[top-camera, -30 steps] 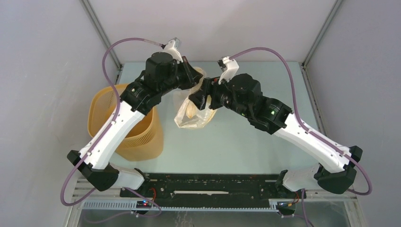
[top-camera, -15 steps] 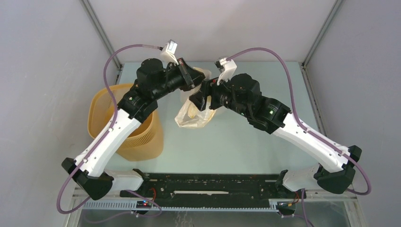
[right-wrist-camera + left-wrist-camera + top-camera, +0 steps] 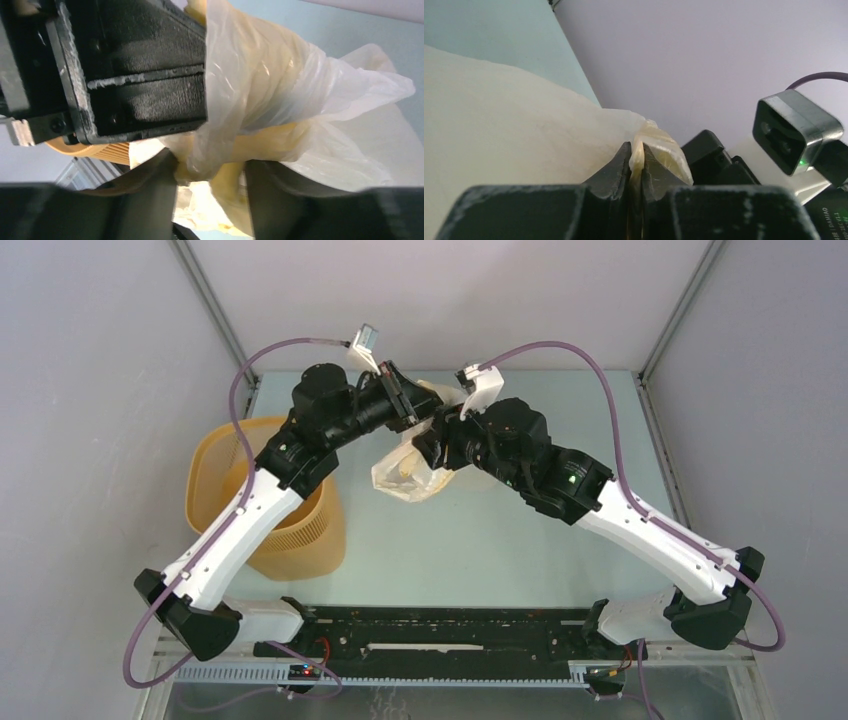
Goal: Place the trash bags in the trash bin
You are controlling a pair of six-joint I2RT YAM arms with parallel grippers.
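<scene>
Beside the bin [image 3: 215, 485], arms inward-angled, left tool [image 3: 418, 416] clamps the bag and right tool [image 3: 424, 447] is closing on it.

trash bin [image 3: 212, 485] partly hidden by L arm [image 3: 250, 525], trash bag [image 3: 405, 475] top obscured too

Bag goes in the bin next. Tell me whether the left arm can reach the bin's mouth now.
Probably yes: the trash bin stands open beneath the left arm, only that arm over its mouth. But the right gripper is also closing on the trash bag the left gripper pinches.
</scene>
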